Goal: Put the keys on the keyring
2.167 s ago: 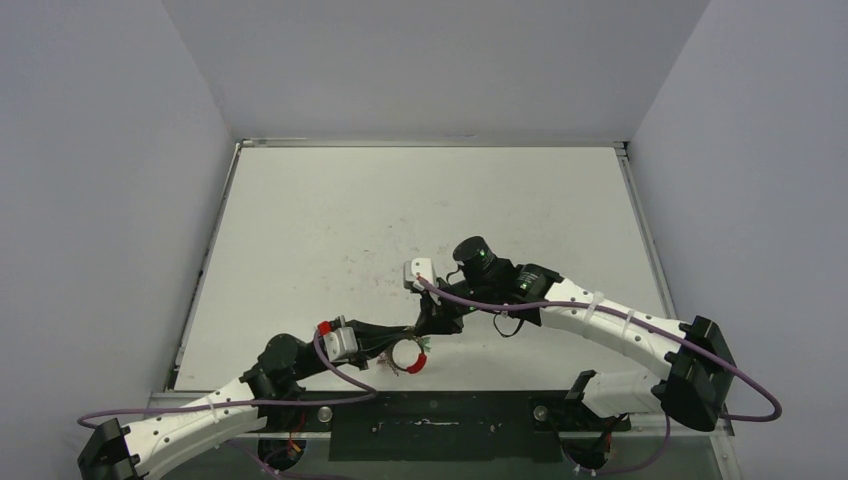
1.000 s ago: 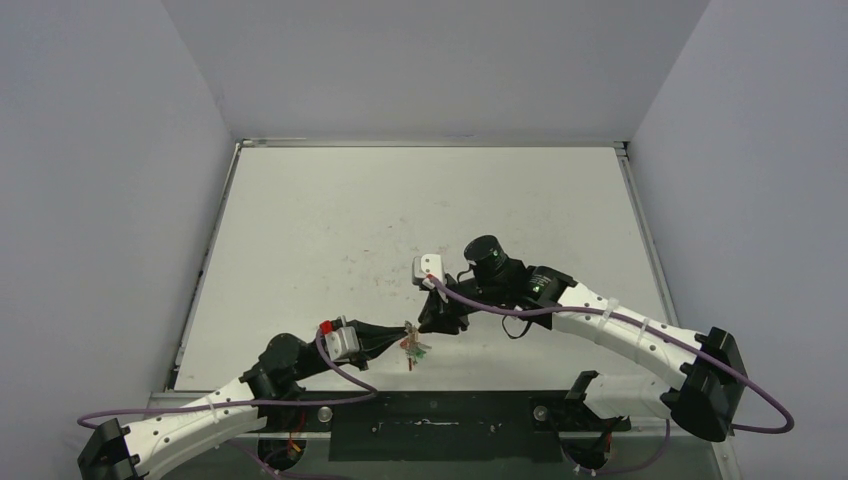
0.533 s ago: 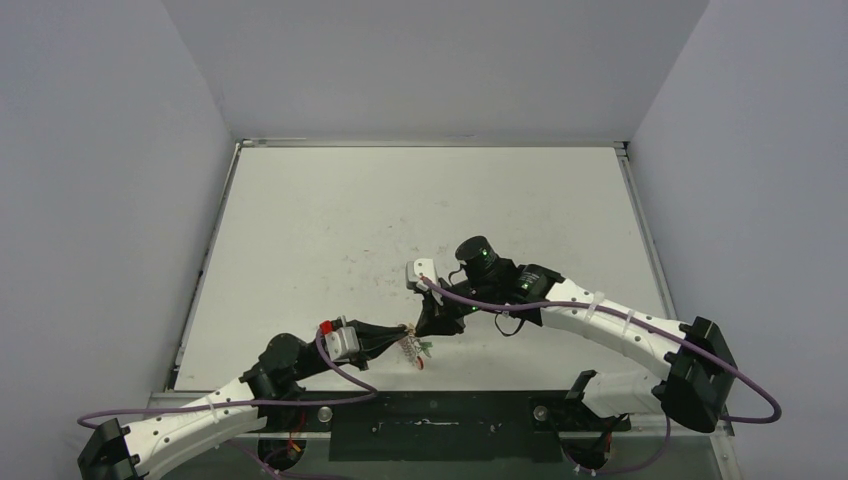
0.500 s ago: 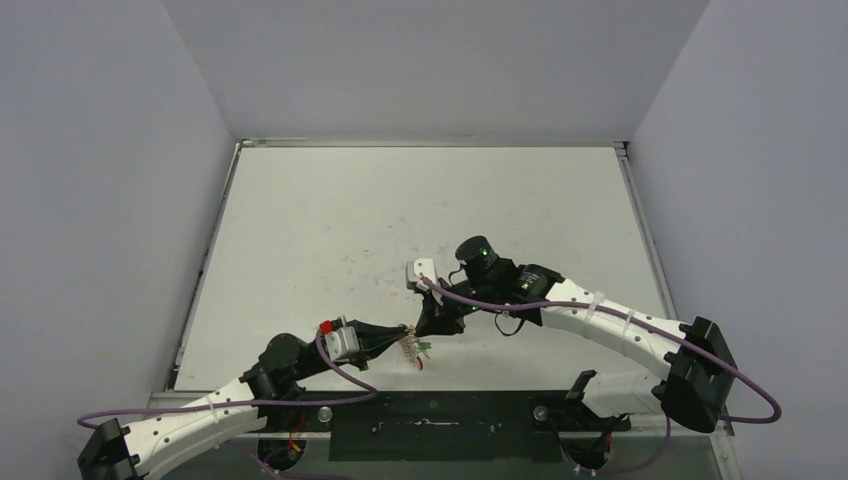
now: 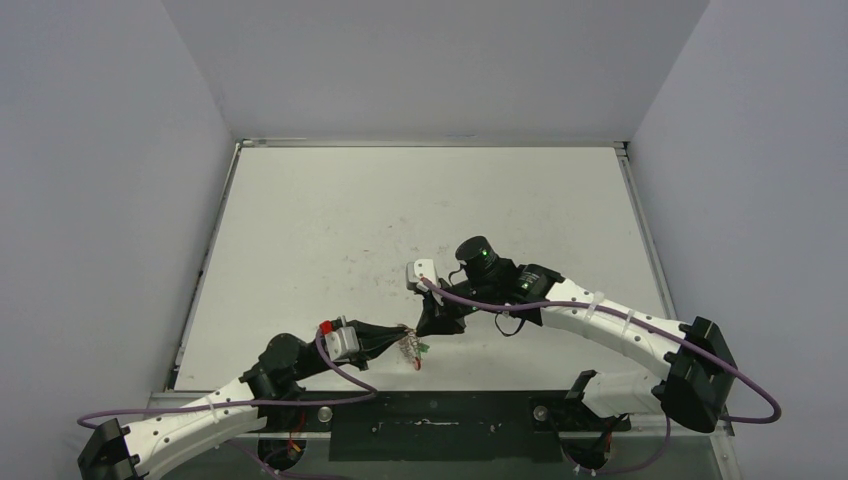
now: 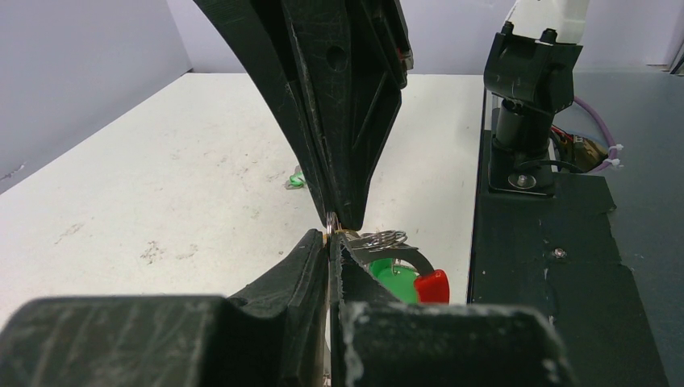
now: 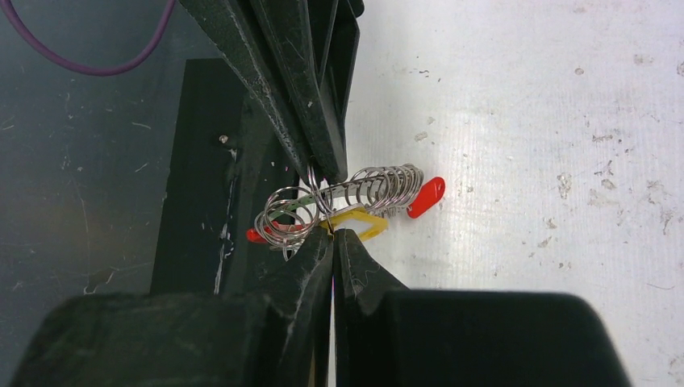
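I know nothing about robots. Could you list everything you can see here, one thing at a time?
keyring: one, silvery coiled wire with red ends, held between the two arms.
yellow key: one, on the ring.
green key: one, at the ring.
green piece: one, on the table beyond the ring, perhaps another key.
table: one, white, scuffed.
base plate: one, black, near edge.
cables: purple, along both arms.
left arm: white and black, jaws shut on the keyring.
right arm: white and black, jaws shut on the keyring beside the yellow key.
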You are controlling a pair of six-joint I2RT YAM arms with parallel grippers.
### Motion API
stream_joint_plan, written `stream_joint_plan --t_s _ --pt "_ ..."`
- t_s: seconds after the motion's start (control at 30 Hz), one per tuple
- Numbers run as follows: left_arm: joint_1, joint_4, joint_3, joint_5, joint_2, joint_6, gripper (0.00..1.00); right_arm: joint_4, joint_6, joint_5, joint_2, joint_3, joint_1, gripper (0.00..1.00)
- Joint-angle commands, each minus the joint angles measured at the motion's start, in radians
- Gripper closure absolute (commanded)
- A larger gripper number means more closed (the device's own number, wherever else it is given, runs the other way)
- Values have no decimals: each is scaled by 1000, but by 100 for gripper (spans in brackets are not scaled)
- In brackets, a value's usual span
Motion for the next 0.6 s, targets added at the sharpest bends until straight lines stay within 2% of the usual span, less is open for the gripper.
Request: stream_joint_plan --t_s 0.0,0.27,0.37,0.43,0.57 --pt "-4 78 34 -13 -11 -10 100 13 -20 13 9 4 -6 100" --pt "-5 81 33 -12 -13 -10 100 24 -8 17 -5 5 -6 100" --pt "-4 80 31 -12 -15 -10 100 53 5 19 -39 -5 -7 81" --pt "-4 78 33 -12 -15 -12 100 78 21 19 -59 -11 -7 73" --pt "-4 78 32 -12 -15 -12 100 117 48 3 -68 -12 -6 69"
